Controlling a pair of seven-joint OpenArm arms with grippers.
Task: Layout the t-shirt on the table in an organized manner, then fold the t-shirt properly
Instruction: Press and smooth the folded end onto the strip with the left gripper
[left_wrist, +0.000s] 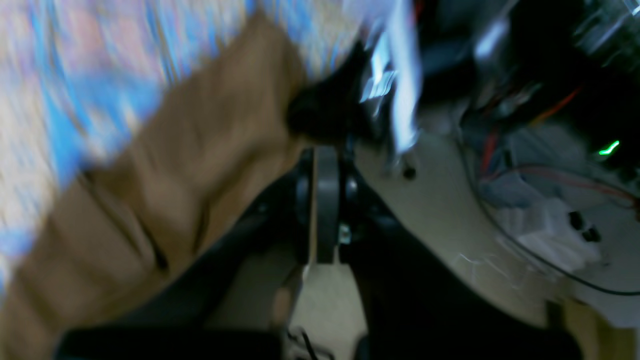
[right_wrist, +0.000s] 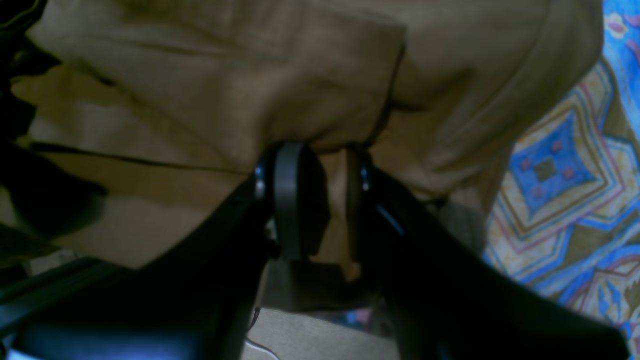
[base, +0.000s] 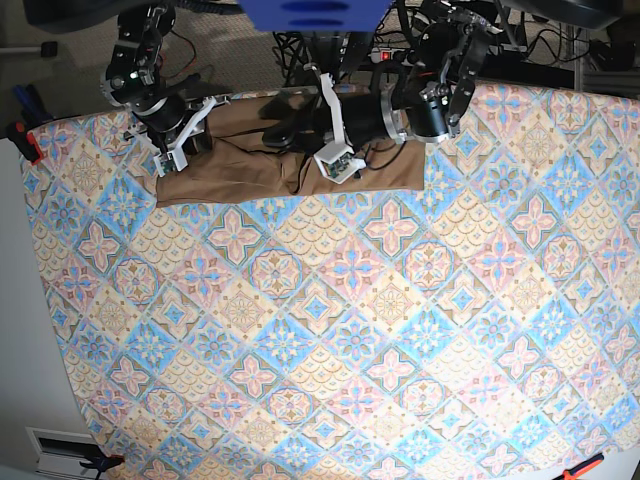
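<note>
Beyond my far edge: tangled cables (base: 560, 45) lay over beige floor (base: 60, 30). Orange clamp (base: 22, 138) gripped left edge. Light was even.

Beyond the far edge — tangled cables (base: 545, 40), an orange clamp (base: 22, 138) at left.

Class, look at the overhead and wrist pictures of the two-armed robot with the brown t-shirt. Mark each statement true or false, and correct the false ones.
1. The t-shirt lies at the far edge of the table. True.
2. The t-shirt is blue. False: it is tan-brown.
3. The right gripper has t-shirt cloth between its fingers. True.
4. The left gripper stands wide open. False: it is shut.
5. The tablecloth is plain white. False: it has pastel diamond tiles.
</note>
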